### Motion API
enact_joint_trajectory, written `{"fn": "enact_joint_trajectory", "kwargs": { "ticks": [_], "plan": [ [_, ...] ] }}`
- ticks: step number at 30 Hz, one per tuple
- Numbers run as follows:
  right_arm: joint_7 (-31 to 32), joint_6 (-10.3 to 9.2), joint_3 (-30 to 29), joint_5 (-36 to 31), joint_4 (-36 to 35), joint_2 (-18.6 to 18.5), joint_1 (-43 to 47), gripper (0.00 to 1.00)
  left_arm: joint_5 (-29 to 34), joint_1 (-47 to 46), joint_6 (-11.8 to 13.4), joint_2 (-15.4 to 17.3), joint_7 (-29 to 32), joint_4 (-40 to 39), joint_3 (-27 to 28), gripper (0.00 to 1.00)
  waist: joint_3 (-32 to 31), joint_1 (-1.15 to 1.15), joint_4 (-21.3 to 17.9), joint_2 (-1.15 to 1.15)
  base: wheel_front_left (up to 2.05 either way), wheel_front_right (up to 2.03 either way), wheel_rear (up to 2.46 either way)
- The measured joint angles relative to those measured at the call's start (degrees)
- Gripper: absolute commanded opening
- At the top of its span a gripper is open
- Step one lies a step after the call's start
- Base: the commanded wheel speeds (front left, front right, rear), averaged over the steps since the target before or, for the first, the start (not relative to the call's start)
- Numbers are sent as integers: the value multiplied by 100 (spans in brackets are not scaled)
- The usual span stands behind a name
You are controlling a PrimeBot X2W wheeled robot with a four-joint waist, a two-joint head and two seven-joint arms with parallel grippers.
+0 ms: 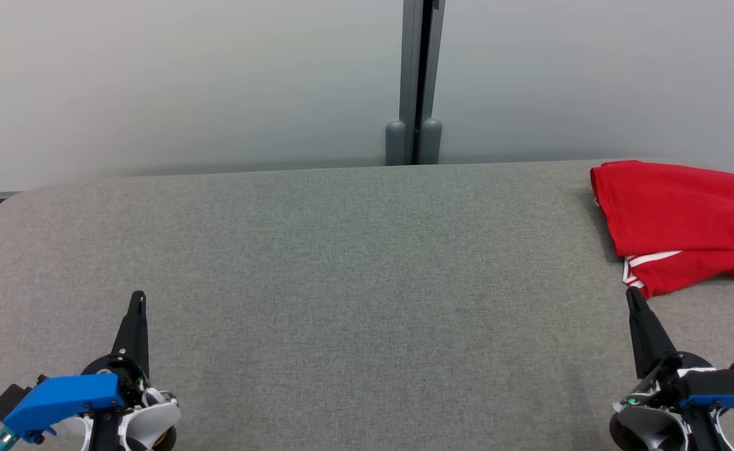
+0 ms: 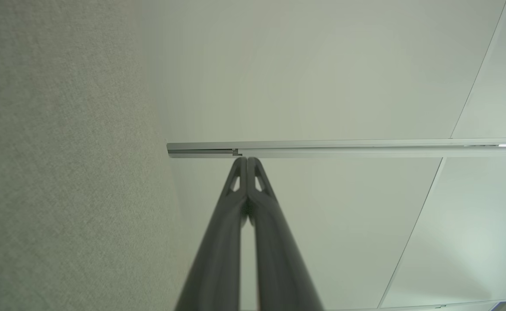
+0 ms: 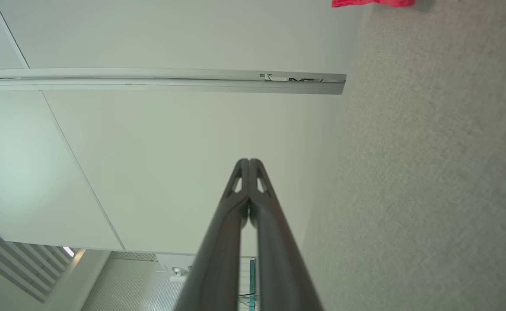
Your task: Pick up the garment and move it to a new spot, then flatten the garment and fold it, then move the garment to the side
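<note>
Nearest, lower left of the head view: left gripper (image 1: 138, 297). Its two long dark fingers are pressed together into one tapering spike with nothing between them. The wrist housing below it (blue plastic cover, white shell, black block) is cut off by the bottom edge.

Lower right: right gripper (image 1: 631, 293), the same closed, empty spike. Its blue-and-black housing runs off the bottom and right edges, and a small green light shows on it. In both wrist views the finger pairs meet at the tips. They are matte dark grey, with a small triangular cut-out near each tip.

The garment (image 1: 680, 219) is red cloth folded into a rough rectangle. It lies at the far right of the surface, near the back edge and well apart from the left gripper.
- Its right part is cut off by the frame, so the full outline cannot be told.
- White stripe trim shows at the near left corner. What kind of garment it is cannot be told.
- That corner lies beyond and well below the right gripper's raised tip. The two do not touch.
- A red sliver of it shows at the top edge of the right wrist view.

The surface (image 1: 341, 250) is grey woven fabric, finely flecked and matte, with a rounded far-left corner. Behind it stand pale, smooth wall panels (image 1: 185, 81). They are split by a grey metal post (image 1: 410, 62) with a dark central gap, and two round-topped grey cylinders (image 1: 395, 143) stand at its base.
</note>
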Motion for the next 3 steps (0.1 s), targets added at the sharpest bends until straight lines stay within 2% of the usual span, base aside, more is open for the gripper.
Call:
{"fn": "enact_joint_trajectory", "kwargs": {
  "ticks": [3],
  "plan": [
    [0,0,0,0,0,0,-1,0,0,0,0,0,0,0,0,0,0,0,0,0,0,0,0]
  ]
}}
